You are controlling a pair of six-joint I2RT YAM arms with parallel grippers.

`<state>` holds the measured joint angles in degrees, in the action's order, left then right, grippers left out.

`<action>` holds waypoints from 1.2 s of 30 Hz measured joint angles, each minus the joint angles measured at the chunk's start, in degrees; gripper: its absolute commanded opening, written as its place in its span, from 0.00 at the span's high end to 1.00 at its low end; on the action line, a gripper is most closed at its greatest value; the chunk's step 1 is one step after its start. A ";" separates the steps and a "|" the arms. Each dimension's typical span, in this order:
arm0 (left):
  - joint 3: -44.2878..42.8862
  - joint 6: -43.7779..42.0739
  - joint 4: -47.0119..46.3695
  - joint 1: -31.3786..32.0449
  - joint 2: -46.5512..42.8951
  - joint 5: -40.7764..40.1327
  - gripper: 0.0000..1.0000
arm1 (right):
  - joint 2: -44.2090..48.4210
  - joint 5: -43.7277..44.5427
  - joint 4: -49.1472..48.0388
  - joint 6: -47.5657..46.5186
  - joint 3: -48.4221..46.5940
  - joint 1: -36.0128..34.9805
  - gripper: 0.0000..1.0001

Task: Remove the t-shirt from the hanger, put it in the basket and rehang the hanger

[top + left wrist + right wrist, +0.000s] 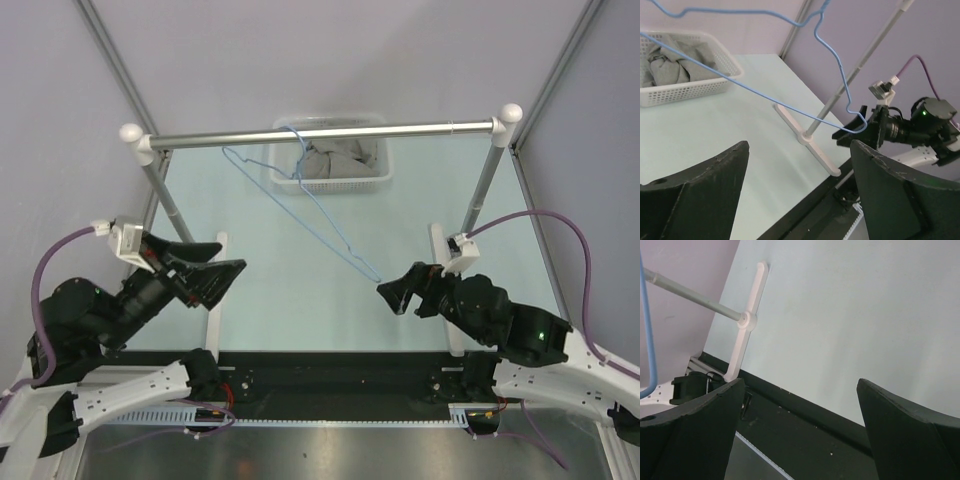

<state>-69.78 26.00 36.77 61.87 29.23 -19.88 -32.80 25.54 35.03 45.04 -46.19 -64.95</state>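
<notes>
The grey t-shirt (pixel 335 160) lies crumpled in a white basket (pixel 330 186) at the back of the table, off the hanger. The light-blue wire hanger (pixel 300 182) hangs bare by its hook from the silver rail (pixel 400 128) and slants toward the near right. Its low corner is at my right gripper (pixel 390 298). The right gripper (pixel 800 382) is open with nothing between its jaws, and the blue wire (pixel 651 340) runs outside its left finger. My left gripper (pixel 232 257) is open and empty at the near left (pixel 799 145), apart from the hanger (pixel 790 103). The left wrist view also shows the t-shirt (pixel 675 62).
The rail stands on two slanted posts with white flat feet (pixel 810 145) (pixel 747 320) on the pale table. The basket (pixel 690 90) sits behind the rail. A black strip (pixel 330 375) runs along the near edge between the arm bases.
</notes>
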 measured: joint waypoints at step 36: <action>67.14 19.85 -52.09 0.02 -28.68 26.73 0.11 | 1.46 -11.50 -69.51 14.23 44.24 4.35 0.01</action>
<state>-2.63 45.84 -15.31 61.89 0.56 6.85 -31.33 14.04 -34.48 59.27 -1.96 -60.60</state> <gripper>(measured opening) 0.885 0.994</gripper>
